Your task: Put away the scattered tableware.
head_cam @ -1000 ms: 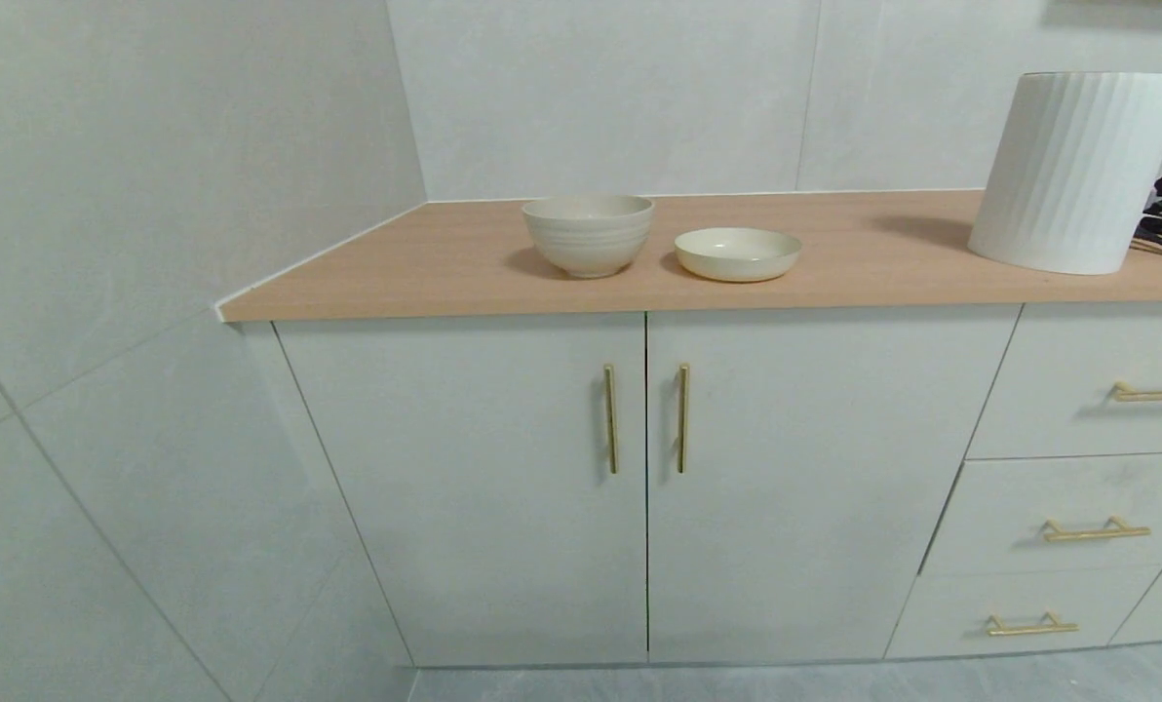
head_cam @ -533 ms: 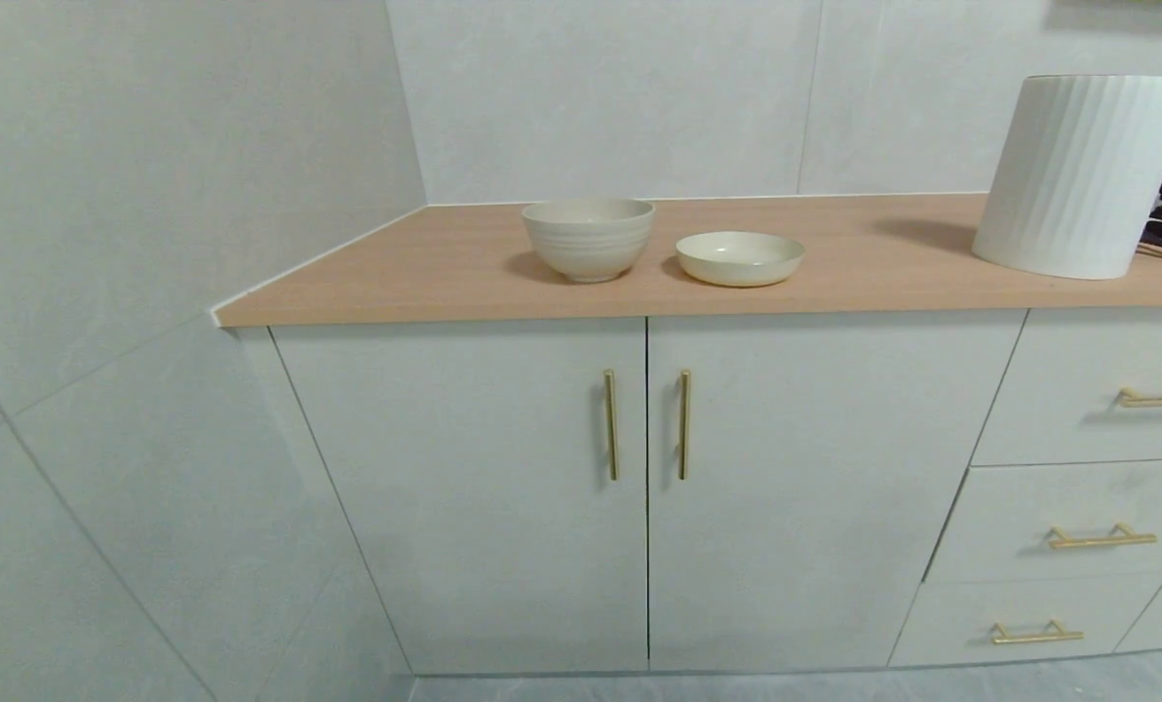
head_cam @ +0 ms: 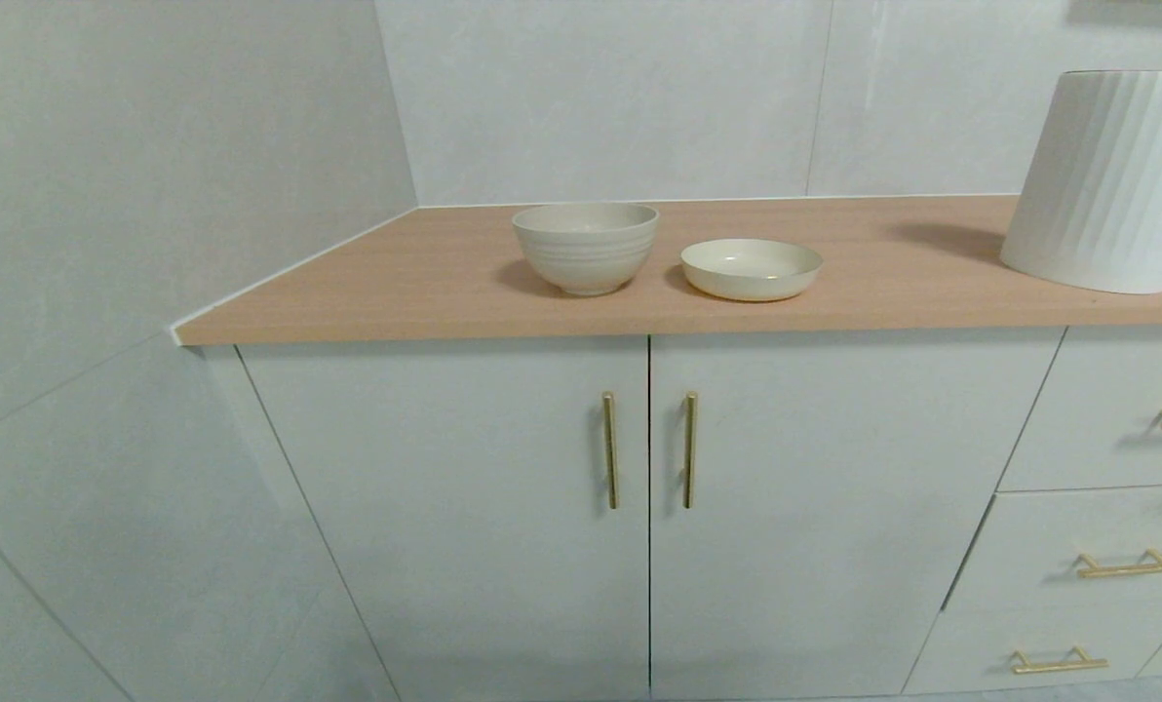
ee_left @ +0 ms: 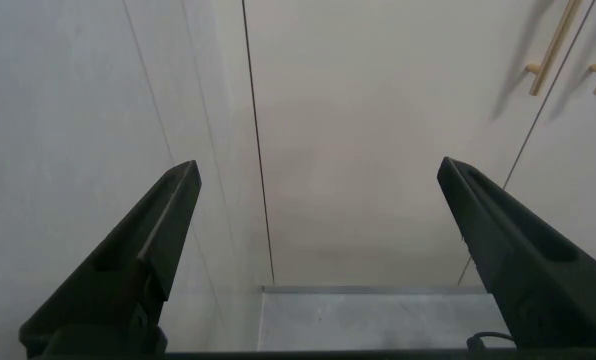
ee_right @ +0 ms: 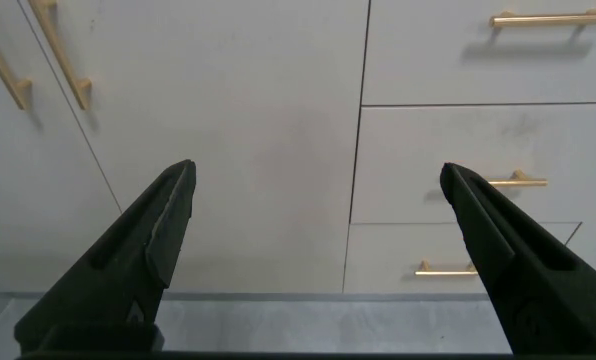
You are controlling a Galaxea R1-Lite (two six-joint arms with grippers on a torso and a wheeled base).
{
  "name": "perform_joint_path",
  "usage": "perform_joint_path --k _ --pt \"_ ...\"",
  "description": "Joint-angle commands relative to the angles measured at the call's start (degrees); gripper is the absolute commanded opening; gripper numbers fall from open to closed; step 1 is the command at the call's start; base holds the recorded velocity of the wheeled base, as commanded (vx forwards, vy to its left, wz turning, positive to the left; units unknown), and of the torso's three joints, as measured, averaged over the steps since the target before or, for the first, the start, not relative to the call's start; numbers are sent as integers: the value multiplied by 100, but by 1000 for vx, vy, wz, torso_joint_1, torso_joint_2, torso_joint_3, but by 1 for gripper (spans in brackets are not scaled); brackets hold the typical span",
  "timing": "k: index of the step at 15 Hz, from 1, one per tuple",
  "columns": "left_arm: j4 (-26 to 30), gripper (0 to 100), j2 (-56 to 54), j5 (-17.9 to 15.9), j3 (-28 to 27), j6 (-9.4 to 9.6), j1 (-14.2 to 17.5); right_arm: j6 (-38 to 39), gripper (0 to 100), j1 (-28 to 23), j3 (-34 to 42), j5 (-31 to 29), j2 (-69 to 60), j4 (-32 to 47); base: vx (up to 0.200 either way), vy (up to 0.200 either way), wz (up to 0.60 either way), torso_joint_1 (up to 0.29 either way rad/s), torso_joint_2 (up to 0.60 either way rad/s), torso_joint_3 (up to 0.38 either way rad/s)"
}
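A deep cream bowl (head_cam: 586, 246) with ribbed sides stands on the wooden countertop (head_cam: 425, 283). Just to its right sits a shallow cream dish (head_cam: 751, 268). Both are a little above the closed double cabinet doors (head_cam: 649, 507). My left gripper (ee_left: 318, 190) is open, low down, facing the left cabinet door and the wall corner near the floor. My right gripper (ee_right: 318, 190) is open too, low down, facing the right cabinet door and the drawer fronts. Nothing is between either pair of fingers.
A tall white ribbed container (head_cam: 1112, 180) stands at the counter's right end. Two vertical gold handles (head_cam: 610, 448) mark the cabinet doors' centre. Drawers with gold handles (head_cam: 1132, 565) are at the right. A tiled wall (head_cam: 152, 195) closes off the left side.
The whole head view has shifted: the cabinet and counter look closer and sit slightly lower and wider, so the camera has moved nearer. The bowl and dish keep their places on the counter.
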Motion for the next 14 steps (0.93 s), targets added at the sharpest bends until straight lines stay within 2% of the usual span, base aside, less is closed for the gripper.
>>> perform_joint_path --k 1,3,5,6,8,9,11,13,14 --pt "-5 100 0 2 0 -1 0 2 100 7 -1 -1 5 0 0 0 0 0 0 0" --pt "-5 100 0 2 0 -1 0 11 100 -2 7 -1 5 -9 0 0 0 0 0 0" --pt "4 100 0 2 0 7 0 275 100 7 -643 87 5 -308 0 0 0 0 0 0" --pt "-5 100 0 2 0 16 0 512 100 15 -986 527 110 -105 0 0 0 0 0 0" --pt "4 100 0 2 0 16 0 512 100 24 -1039 1704 550 325 0 0 0 0 0 0" --pt "4 100 0 2 0 25 0 512 100 33 -1091 2047 875 343 0 0 0 0 0 0" --pt "4 100 0 2 0 34 0 459 100 121 -1425 2372 2123 325 0 0 0 0 0 0" --pt "4 100 0 2 0 25 0 407 100 639 -2137 2742 3644 325 0 0 0 0 0 0" --pt "4 100 0 2 0 7 0 407 100 1035 -2542 2733 4382 308 0 0 0 0 0 0"
